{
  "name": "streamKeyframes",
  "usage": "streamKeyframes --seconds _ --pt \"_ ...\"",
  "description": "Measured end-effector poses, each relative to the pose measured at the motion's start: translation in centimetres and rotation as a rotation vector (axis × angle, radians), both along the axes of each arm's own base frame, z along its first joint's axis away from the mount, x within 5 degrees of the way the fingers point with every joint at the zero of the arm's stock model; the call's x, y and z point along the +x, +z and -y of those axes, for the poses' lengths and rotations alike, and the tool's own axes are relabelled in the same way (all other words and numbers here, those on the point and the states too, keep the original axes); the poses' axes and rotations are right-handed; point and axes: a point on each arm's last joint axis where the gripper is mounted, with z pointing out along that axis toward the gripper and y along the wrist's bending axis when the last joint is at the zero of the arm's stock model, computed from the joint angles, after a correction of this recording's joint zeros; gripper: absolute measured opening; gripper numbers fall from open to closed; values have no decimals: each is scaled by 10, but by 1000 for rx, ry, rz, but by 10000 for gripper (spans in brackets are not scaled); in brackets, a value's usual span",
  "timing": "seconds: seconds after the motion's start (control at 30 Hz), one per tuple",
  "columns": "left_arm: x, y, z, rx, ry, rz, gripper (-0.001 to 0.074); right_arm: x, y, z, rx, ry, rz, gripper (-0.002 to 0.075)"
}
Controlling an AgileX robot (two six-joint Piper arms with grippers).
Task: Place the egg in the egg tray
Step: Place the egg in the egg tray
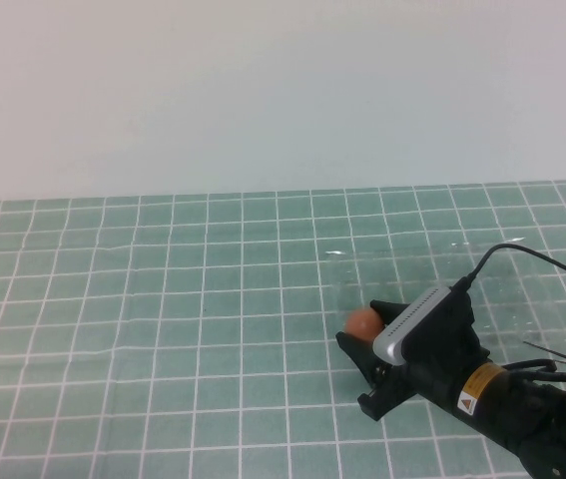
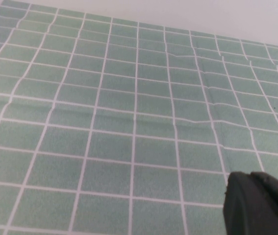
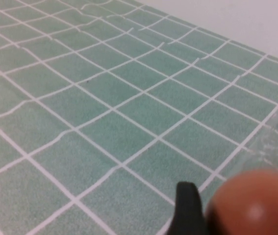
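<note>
**Right gripper pinching the egg at the near-left edge of the tray**

Over on the left, the green grid mat [image 1: 143,299] is lying across the table, with a pale wall [image 1: 263,90] standing behind it. The left arm is not showing in the high view at all. In its own wrist view only a dark corner of the left gripper [image 2: 259,203] is poking in over bare mat squares, and I cannot tell whether it is spread or pressed together.

Moving toward the middle, the egg [image 1: 363,321] is showing as a small orange-brown oval, sitting between the black fingers [image 1: 387,309] of the right gripper [image 1: 360,327]. The gripper is pinching the egg, one finger passing along its far side and the other along its near side. In the right wrist view the egg [image 3: 256,203] is filling the corner, with one dark fingertip [image 3: 188,208] pressing right beside it.

Further right, the egg tray [image 1: 412,264] is lying flat on the mat as a clear, barely visible sheet, giving itself away only by faint glints and bent grid lines. The egg is hanging at the tray's near-left part; whether it is touching a cup I cannot tell. The right arm is reaching in from the lower right corner, a black cable [image 1: 532,254] arching over it.
</note>
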Motion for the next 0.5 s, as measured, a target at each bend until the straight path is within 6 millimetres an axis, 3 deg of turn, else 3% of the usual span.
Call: streamKeyframes --seconds 0.13,0.37,0.5 --pt "0 0 0 0 0 0 -1 0 0 0 2 -2 1 501" --pt "0 0 0 0 0 0 -1 0 0 0 3 -2 0 512" --pt "0 0 0 0 0 0 -1 1 14 0 17 -3 27 511"
